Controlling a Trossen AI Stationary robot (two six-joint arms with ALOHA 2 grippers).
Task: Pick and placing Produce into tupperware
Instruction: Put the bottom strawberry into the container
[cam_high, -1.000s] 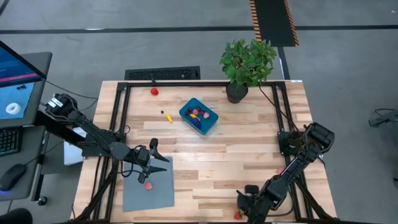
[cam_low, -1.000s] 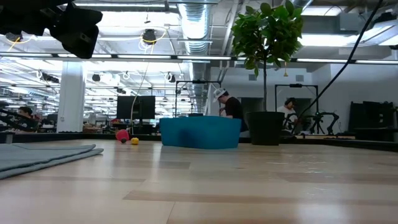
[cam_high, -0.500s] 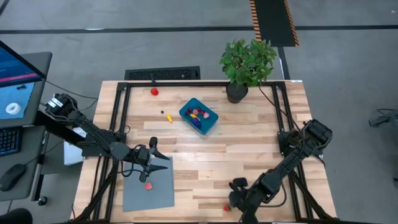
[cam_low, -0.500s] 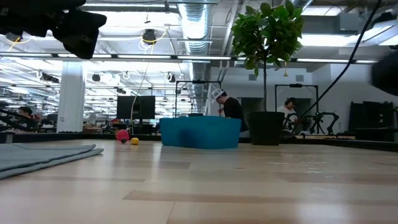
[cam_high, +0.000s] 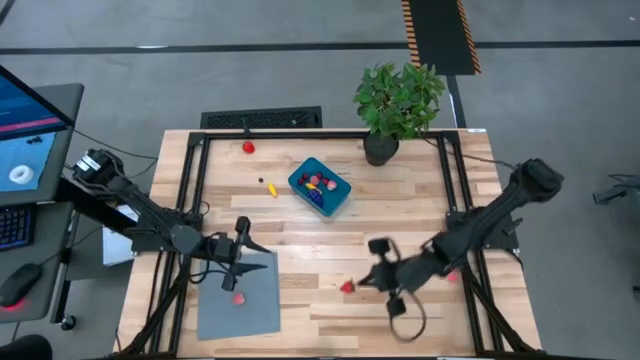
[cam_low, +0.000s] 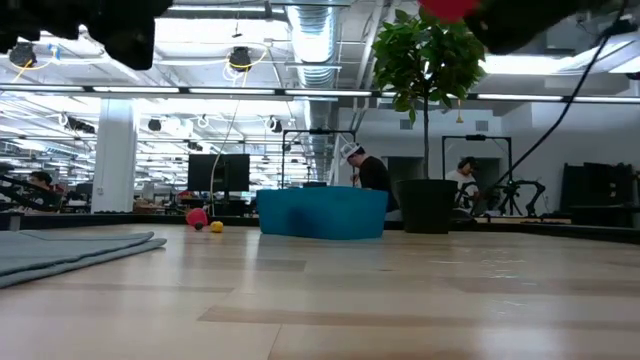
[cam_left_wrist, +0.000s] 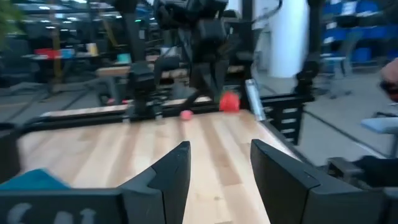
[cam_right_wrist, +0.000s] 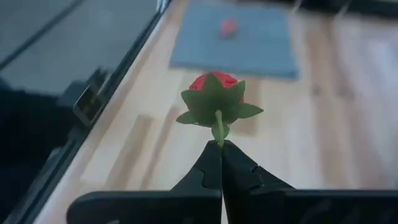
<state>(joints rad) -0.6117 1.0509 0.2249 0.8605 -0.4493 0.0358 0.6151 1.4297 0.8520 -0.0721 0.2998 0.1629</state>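
One red strawberry-like piece of produce (cam_right_wrist: 213, 93) hung pinched by its green stem in the right gripper (cam_high: 358, 285), the fingers pressed together on the stem so that the fruit stuck out past the tips. It was carried above the wooden surface (cam_high: 400, 205), over the middle of the near half. The tupperware (cam_high: 320, 187) lay farther in, toward the back of the surface and somewhat toward the left arm's side of the held piece; it already contained several small pieces. The coming move would likely turn on that relation: the right arm needed to travel away from the near edge and slightly leftward until the fruit hung over the container's opening. The container's long axis ran diagonally across the surface.

Other pieces lay loose: a red one (cam_high: 248, 147) near the back edge, a yellow one (cam_high: 272, 190) just beside the tupperware, and a pink one (cam_high: 238, 297) on the grey sheet (cam_high: 240, 315).

The left gripper (cam_high: 236, 270) hovered over the sheet's back edge, fingers spread, holding nothing.
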